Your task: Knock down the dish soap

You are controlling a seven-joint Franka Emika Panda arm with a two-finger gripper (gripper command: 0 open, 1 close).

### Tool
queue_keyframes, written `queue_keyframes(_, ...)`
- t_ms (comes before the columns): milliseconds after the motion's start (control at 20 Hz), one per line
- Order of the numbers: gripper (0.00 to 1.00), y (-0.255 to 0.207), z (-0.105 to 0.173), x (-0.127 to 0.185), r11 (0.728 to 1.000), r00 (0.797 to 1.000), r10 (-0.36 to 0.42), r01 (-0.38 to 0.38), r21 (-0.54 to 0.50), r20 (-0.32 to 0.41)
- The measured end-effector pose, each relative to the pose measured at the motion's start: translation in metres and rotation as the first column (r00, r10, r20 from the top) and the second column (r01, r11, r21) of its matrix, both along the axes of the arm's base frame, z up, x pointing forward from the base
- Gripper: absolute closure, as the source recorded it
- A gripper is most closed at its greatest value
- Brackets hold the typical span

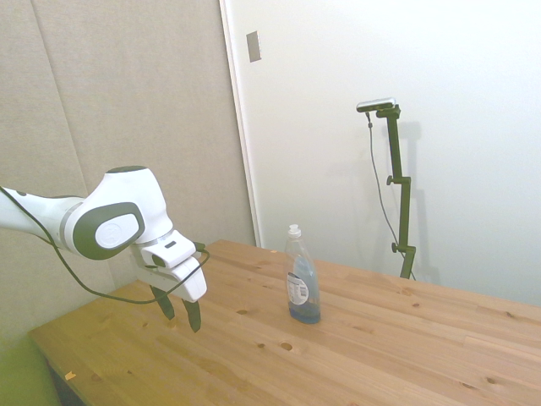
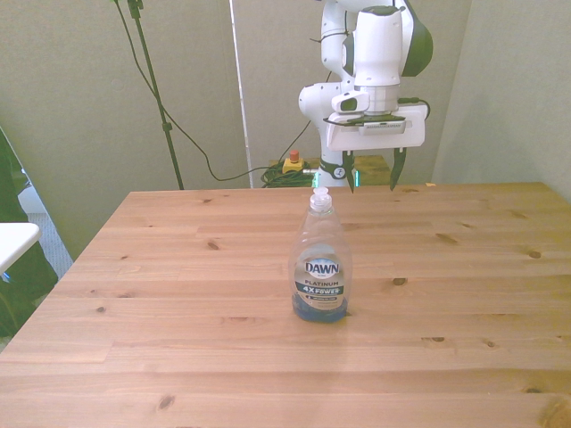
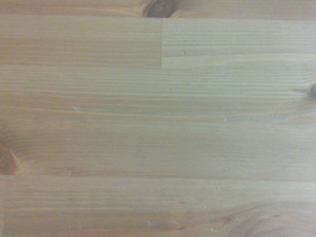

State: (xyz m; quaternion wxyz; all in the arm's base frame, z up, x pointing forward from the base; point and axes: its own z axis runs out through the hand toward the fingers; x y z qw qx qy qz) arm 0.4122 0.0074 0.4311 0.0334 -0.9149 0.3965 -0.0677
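The dish soap (image 1: 302,282) (image 2: 320,265) stands upright near the middle of the wooden table (image 1: 380,347) (image 2: 178,267). It is a slim clear bottle with a little blue liquid at the bottom, a white cap and a blue-white label. My gripper (image 1: 180,315) (image 2: 372,173) hangs open just above the table, well apart from the bottle: to its left in the side view, behind it and slightly toward the front view's right. Nothing is between the fingers. The wrist view holds only bare wood planks (image 3: 158,123); the bottle is out of that picture.
A red emergency-stop button box (image 2: 291,163) and cables lie on the floor behind the table. A white object's edge (image 2: 13,241) shows at the front view's left. Walls stand close behind the table.
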Motion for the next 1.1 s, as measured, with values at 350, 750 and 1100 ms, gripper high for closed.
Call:
queue_keyframes(350,1.0,-0.02,0.032,0.03,1.0,0.998,-0.027,0.027,-0.013,0.062)
queue_keyframes(750,1.0,-0.082,0.033,0.075,0.993,0.988,-0.089,0.099,-0.069,0.126)
queue_keyframes(1100,1.0,-0.11,0.014,0.106,0.986,0.98,-0.129,0.144,-0.088,0.153)
